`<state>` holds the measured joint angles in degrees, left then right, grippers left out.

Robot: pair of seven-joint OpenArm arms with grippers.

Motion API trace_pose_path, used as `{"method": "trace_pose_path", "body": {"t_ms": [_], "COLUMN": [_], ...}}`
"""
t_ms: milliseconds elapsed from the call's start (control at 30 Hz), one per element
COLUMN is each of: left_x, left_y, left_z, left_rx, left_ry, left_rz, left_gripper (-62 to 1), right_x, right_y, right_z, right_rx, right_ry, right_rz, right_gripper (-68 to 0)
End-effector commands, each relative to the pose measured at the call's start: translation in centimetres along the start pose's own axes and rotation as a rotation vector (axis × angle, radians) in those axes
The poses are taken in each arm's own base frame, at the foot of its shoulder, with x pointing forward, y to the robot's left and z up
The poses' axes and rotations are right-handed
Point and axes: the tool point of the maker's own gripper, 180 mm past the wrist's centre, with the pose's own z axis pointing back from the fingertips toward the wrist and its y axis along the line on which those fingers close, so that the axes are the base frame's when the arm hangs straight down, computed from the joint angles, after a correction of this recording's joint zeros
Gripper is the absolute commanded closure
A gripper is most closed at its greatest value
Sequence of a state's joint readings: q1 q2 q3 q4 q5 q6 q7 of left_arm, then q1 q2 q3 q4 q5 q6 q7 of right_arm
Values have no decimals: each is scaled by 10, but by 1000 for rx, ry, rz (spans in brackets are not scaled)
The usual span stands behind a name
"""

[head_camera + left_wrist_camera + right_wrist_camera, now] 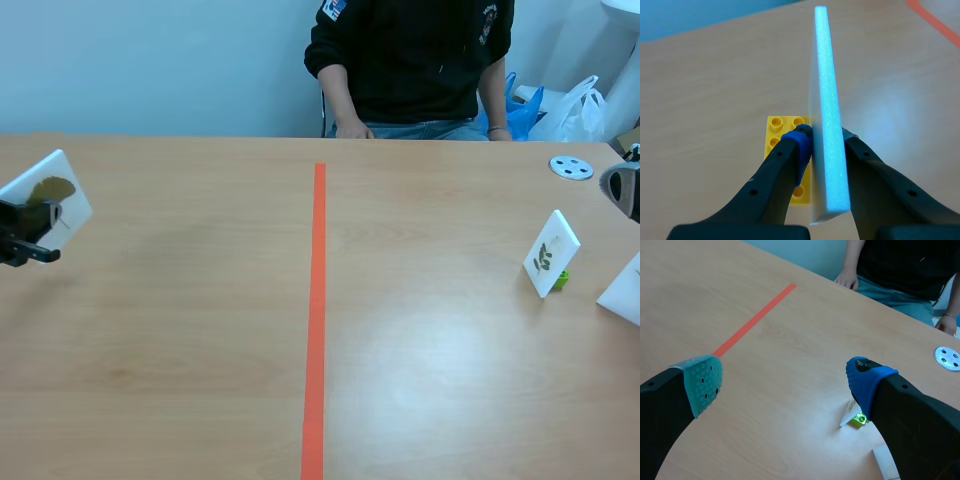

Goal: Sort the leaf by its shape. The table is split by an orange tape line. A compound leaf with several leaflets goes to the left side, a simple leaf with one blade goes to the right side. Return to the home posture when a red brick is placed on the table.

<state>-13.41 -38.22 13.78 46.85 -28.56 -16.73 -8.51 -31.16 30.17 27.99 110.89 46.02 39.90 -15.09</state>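
My left gripper [22, 238] is at the table's far left, shut on a white card [47, 198] that shows a dark fan-shaped leaf. The left wrist view has this card [826, 125] edge-on, pressed between the fingers, with its yellow brick base [782, 135] below it. Right of the orange tape line [317, 320] stands a second white card [551, 252] with a leaf of several leaflets, on a green brick. My right gripper [785, 380] hangs open above the table's right side, with that card [852, 414] below its blue-padded finger [866, 380]. Only a bit of this arm [622, 190] shows in the scene view.
Another white card [624, 291] sits at the right edge, close to the right arm. A white disc [571, 167] lies at the far right. A person in a black top [410, 60] sits across the table with hands at its far edge.
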Motion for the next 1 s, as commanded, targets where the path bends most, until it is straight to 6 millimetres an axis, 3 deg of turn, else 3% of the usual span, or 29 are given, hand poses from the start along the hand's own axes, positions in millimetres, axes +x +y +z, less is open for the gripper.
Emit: {"method": "trace_pose_path", "body": {"t_ms": [0, 133, 500, 967], "left_x": [-1, -14, -34, -58], "left_y": [9, 34, 73, 91], "left_z": [4, 16, 35, 49], "left_rx": [24, 114, 232, 328], "left_ry": [-4, 13, 45, 84], "left_rz": [6, 16, 58, 74], "left_gripper": [-51, -51, -51, -57], "right_x": [9, 9, 10, 11], "right_y": [-3, -3, -3, -3], "right_z": [0, 0, 0, 0], "right_rx": [-1, -1, -1, -1], "right_ry": [-29, -33, -37, -44], "right_rz": [9, 9, 9, 9], "right_gripper": [-506, -506, -506, -506]}}
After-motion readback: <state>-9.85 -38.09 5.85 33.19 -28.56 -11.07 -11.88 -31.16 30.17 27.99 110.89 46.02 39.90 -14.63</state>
